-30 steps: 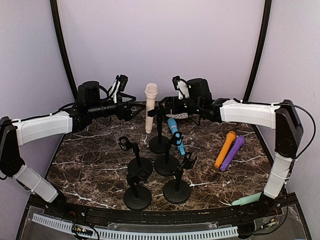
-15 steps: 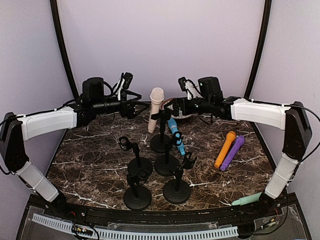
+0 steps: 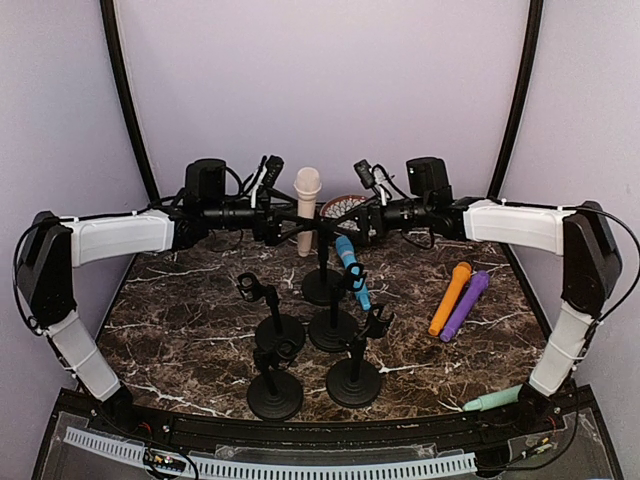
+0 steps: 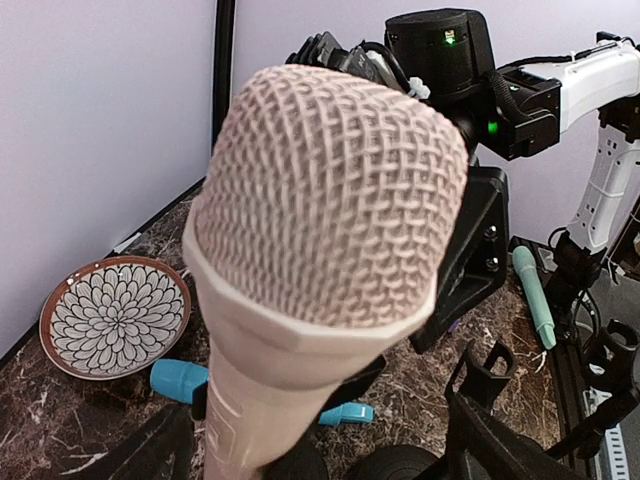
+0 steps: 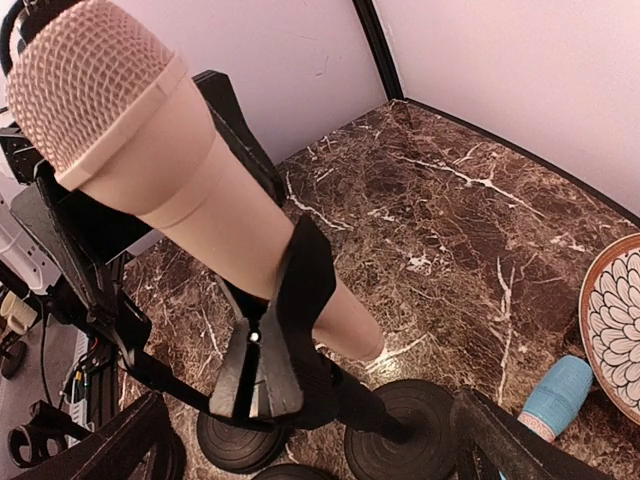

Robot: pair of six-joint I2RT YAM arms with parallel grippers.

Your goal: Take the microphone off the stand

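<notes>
Currently left end effector (image 3: 284, 214) and right end effector (image 3: 352, 215) are released; pulling microphone (image 3: 306, 190) could tip unbraced stand (image 3: 319, 289) toward 6 o'clock.

microphone (image 4: 325, 240): woven mesh head, matt body | table (image 5: 450, 230): glossy marble

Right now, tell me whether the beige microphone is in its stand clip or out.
In: the black clip clamps around the beige microphone, which leans tilted.

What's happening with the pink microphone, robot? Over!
Left tool open, straddling pink microphone. Right tool open by stand clip. Pink microphone tilted, clipped in. Blue microphone close on the right.
</notes>
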